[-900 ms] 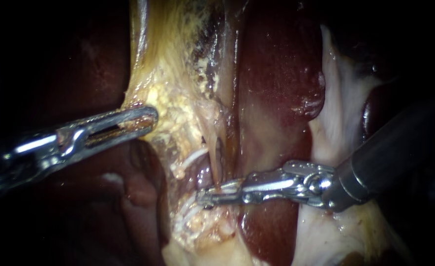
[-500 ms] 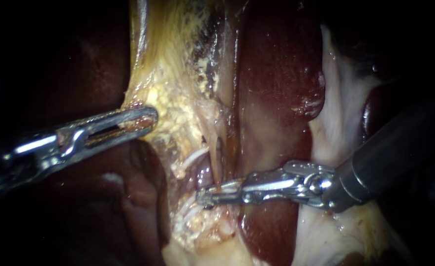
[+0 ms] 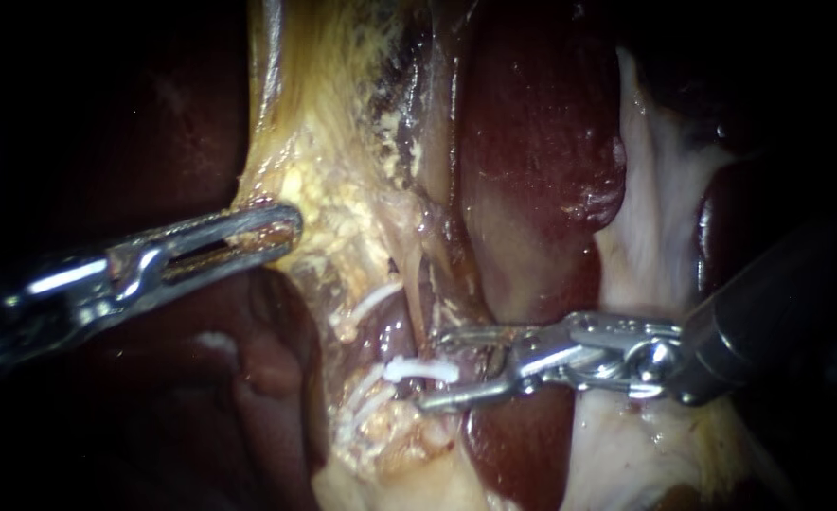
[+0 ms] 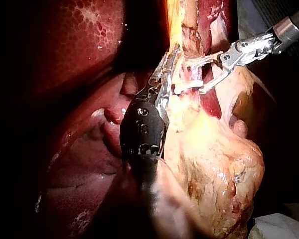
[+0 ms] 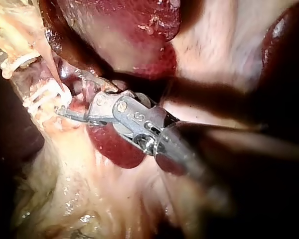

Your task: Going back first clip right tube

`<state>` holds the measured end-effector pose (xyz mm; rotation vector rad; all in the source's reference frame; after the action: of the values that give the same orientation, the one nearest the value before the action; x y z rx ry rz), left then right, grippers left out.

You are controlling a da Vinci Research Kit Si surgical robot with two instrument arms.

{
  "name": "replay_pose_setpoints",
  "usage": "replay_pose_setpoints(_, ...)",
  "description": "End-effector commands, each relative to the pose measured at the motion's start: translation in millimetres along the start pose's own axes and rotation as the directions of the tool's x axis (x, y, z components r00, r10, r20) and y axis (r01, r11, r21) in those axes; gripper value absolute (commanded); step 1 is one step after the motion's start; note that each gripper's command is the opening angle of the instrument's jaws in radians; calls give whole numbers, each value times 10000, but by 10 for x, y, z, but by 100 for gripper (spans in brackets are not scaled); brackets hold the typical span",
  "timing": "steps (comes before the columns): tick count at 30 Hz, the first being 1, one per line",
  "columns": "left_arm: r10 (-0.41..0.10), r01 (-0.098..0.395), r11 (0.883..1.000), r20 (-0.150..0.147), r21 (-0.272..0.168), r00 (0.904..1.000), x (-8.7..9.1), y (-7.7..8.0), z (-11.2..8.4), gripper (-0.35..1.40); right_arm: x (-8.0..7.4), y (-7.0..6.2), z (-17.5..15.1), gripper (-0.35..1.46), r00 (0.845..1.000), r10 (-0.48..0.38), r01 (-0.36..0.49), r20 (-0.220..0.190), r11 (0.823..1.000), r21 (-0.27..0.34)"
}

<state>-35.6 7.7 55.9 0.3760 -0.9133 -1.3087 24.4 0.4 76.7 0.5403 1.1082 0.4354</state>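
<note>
Endoscope view: the right instrument [image 3: 430, 371] has its end effector released, jaws parted above and below a white clip [image 3: 405, 367] seated across the tube [image 3: 417, 308]. The left instrument [image 3: 291, 225] is clenched on the pale fatty tissue [image 3: 343, 208]. Left wrist view: that grasp runs along the tissue edge just beside the clipped tube, and should be held steady. Right wrist view: one jaw lies close by the clip [image 5: 44, 93]. The sound course, in my judgement, is to withdraw straight along the shaft with jaws apart, so nothing snags the clip.

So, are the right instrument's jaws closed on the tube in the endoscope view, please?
No, the right instrument has its jaws open, with the white clip on the tube between them.
</note>
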Motion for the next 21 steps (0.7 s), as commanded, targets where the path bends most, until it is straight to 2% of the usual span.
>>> replay_pose_setpoints(1, 1, -1, 10000, -2, 5, 10000, 0, 0, 0, -35, 3, 1, -6, 60, 9999, -171, 171, -18, 9998, -31)
replay_pose_setpoints(6, 3, -3, 10000, -4, 9, 10000, 0, 1, 1, -35, 18, -1, -36, 60, 9925, -1216, 1217, -147, 9925, 68)
replay_pose_setpoints(11, 8, -8, 10000, 5, -8, 10000, -1, 6, 2, -35, 36, -6, -62, 60, 9750, -2167, 2176, -502, 9759, 141)
replay_pose_setpoints(17, 11, -10, 10000, 16, -29, 10000, -1, 9, 2, -35, 56, -9, -79, 60, 9586, -2741, 2751, -769, 9614, 27)
replay_pose_setpoints(21, 12, -12, 10000, 16, -27, 10000, -1, 9, 3, -35, 62, -11, -83, 60, 9525, -2922, 2934, -861, 9560, 9)
